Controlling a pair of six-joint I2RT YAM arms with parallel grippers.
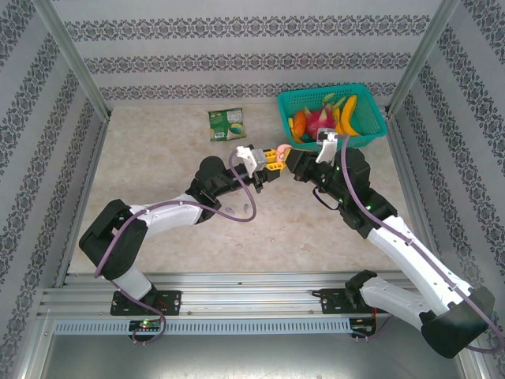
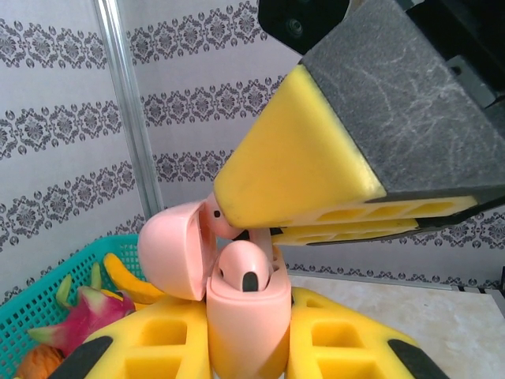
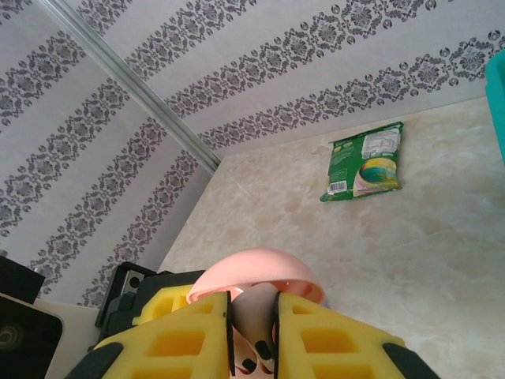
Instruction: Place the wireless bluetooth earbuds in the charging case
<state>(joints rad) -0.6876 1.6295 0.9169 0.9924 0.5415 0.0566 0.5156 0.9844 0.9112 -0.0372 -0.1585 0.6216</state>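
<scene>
Jaws left: clamped on open charging case point(image 2: 241, 324)
Jaws right: pinching my second earbud point(image 3: 251, 330)
Done: one earbud point(image 2: 245, 268) seated
Remaining: seat second, I judge

Brightness: we find every view bright and even, lit by diffuse light from overhead.
Shadows: faint and soft-edged under the arms on the table point(image 1: 158, 166).
Glare: we note a mild sheen on the charging case point(image 2: 237, 324), nothing blown out.
Focus, left wrist: case crisp, wallpaper point(image 2: 55, 126) slightly softer.
Focus, right wrist: snack packet point(image 3: 364, 170) sharp.
</scene>
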